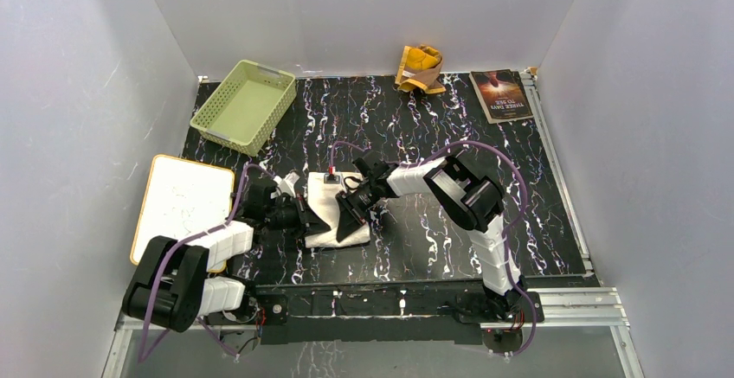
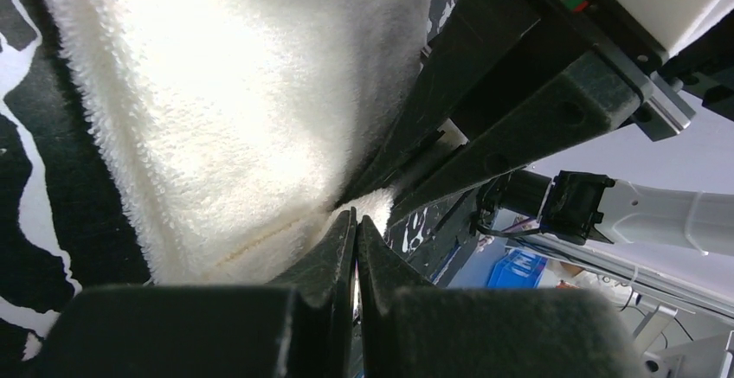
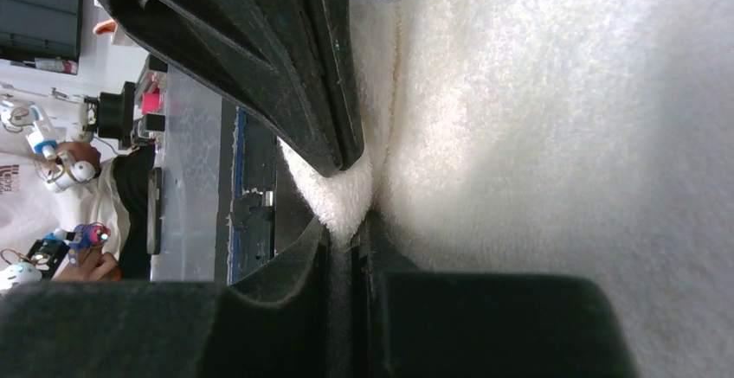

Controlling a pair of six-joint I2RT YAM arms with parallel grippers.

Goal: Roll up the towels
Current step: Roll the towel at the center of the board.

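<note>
Top external shows two towels: left tool (image 1: pixel 305 214) and right tool (image 1: pixel 352 215) both clamp shut on the white towel (image 1: pixel 326 191); the yellow towel (image 1: pixel 421 68) lies far back.

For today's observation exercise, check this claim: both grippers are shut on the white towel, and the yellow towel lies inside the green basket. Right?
Wrong on one point: the top view shows the yellow towel on the table beside the book, not in the green basket. The left gripper and right gripper are indeed shut on the white towel.
</note>
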